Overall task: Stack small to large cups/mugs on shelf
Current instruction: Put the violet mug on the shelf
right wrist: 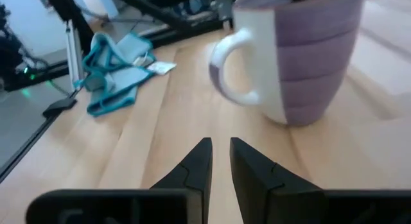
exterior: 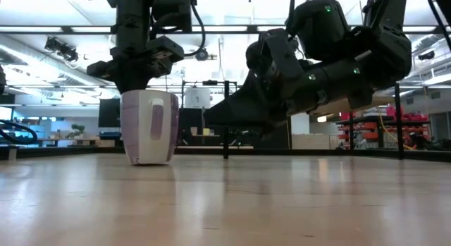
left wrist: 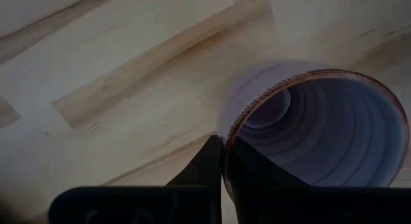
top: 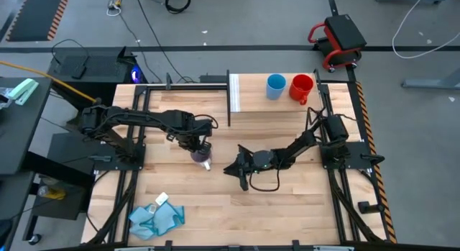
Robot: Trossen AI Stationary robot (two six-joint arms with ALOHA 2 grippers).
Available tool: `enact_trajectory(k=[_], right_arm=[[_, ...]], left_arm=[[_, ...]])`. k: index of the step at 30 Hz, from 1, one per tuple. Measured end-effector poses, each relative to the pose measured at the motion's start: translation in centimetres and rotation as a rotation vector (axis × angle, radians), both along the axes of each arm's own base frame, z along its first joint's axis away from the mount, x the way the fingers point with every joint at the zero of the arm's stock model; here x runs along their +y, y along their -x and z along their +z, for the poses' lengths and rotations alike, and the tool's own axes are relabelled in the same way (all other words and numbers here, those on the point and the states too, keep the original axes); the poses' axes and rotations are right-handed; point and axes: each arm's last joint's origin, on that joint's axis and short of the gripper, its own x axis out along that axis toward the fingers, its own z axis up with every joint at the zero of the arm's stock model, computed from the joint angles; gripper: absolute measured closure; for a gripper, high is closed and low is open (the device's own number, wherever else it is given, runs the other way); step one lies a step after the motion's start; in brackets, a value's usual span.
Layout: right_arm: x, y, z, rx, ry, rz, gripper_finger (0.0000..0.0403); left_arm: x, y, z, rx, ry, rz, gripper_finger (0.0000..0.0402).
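Purple-grey mug [exterior: 149,126] stands upright mid-worktop, left tool [exterior: 134,82] clamped on its rim from above, shelf [top: 287,106] well away behind the right arm.

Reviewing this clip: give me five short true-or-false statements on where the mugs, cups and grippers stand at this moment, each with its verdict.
1. The left gripper is shut on the rim of the purple mug. True.
2. The purple mug is already on the shelf. False: it stands on the tabletop, near the middle.
3. The red mug and the blue cup stand side by side on the shelf. True.
4. The right gripper holds the purple mug by its handle. False: its fingers are apart, short of the handle, holding nothing.
5. A blue cloth lies on the shelf beside the cups. False: it lies at the tabletop's near left corner.
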Motion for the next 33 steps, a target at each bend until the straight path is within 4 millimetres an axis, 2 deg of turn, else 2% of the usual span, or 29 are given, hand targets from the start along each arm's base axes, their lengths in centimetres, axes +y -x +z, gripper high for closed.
enact_trajectory(k=[7, 10, 13, 17, 21, 24, 33], right_arm=[[-0.1, 0.0, 1.5, 0.122, -0.019, -0.024, 0.0339], [-0.2, -0.4, 2.7, 0.069, 0.014, -0.082, 0.0339], [0.0, -1.3, 3.1, -0.037, 0.172, -0.050, 0.0339], [0.4, -2.3, 2.2, -0.095, 0.208, -0.005, 0.0339], [0.6, -2.9, -0.1, -0.119, 0.166, 0.034, 0.0339], [0.8, -3.4, -1.0, -0.134, 0.131, 0.044, 0.0339], [1.1, -5.1, -0.3, -0.170, 0.138, 0.083, 0.0339]], left_arm=[[0.0, -0.1, 0.0, 0.003, 0.000, 0.009, 0.0376], [0.0, -0.1, 0.1, 0.002, -0.008, 0.008, 0.0380], [0.0, -0.1, 0.1, 0.002, -0.014, 0.007, 0.0379], [0.0, -0.1, 0.1, 0.008, -0.014, 0.009, 0.0375], [0.0, -0.1, 0.1, 0.010, -0.014, 0.009, 0.0380], [0.0, -0.1, 0.1, 0.008, -0.015, 0.005, 0.0378], [-0.3, -0.1, 0.1, 0.009, -0.017, -0.002, 0.0378]])
